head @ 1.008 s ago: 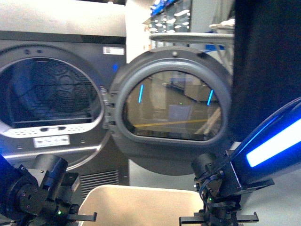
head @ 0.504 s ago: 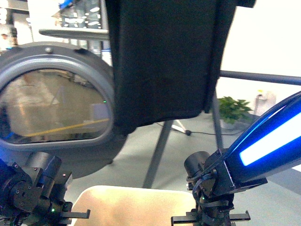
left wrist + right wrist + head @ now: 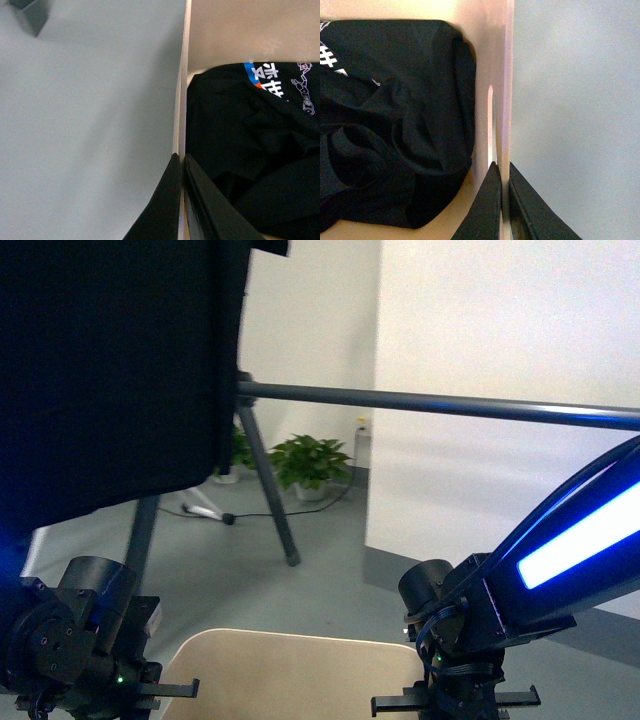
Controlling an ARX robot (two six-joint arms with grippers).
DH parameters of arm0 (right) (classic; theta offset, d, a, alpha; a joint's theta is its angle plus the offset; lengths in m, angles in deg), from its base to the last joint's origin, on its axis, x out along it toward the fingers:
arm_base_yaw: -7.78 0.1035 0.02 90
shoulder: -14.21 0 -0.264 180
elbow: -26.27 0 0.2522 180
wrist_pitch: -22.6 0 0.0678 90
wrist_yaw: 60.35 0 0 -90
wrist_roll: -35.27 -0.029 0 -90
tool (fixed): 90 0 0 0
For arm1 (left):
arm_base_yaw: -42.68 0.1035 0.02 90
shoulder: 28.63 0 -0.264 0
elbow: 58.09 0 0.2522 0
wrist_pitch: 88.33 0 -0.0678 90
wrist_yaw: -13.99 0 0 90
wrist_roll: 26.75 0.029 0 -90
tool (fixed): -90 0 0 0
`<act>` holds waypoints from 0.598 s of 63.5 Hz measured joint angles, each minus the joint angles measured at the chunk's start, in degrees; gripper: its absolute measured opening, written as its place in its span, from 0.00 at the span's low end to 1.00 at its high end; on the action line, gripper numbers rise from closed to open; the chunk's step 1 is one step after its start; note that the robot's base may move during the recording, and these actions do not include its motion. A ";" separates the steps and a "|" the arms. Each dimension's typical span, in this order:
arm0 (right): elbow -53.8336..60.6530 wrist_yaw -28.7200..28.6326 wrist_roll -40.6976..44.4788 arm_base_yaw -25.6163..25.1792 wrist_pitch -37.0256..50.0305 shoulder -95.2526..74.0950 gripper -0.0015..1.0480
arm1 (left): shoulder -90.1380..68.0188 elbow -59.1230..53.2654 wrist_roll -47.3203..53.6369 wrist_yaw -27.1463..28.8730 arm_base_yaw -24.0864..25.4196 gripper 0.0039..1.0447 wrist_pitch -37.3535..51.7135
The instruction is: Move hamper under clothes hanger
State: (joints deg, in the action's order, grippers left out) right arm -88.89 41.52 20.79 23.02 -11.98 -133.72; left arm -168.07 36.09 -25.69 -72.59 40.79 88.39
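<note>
so left gripper [image 3: 180,159] and right gripper [image 3: 501,167] each clamp a wall of the beige plastic hamper [image 3: 290,665] sitting between them, bottom cut off. dark grey metal clothes rack [image 3: 430,402] runs above, partly hidden by hanging black shirt [image 3: 100,370].

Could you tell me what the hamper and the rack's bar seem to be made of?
The hamper looks like smooth matte beige plastic: a thin, even moulded wall. The clothes hanger bar is probably dark grey painted metal tube: straight, round, with a soft highlight.
</note>
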 joint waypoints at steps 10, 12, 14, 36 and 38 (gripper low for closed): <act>0.00 0.00 0.00 0.02 0.00 0.00 0.03 | 0.00 0.00 0.00 -0.09 0.00 0.04 0.00; 0.00 -0.15 0.00 0.00 0.00 0.00 0.03 | 0.00 0.00 0.00 0.07 0.00 0.04 0.00; 0.00 -0.07 0.00 0.00 0.00 0.00 0.03 | 0.00 0.00 0.00 -0.04 -0.04 0.04 0.00; 0.11 0.17 0.02 -0.44 -0.02 0.00 0.03 | 0.00 0.00 0.00 -0.24 -0.55 0.04 0.00; 0.11 0.24 0.02 -0.59 -0.02 0.00 0.03 | 0.00 0.00 0.00 -0.35 -0.68 0.04 0.00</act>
State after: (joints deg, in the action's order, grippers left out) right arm -88.78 41.77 20.81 22.43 -12.00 -133.72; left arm -168.07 36.09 -25.69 -72.94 40.11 88.39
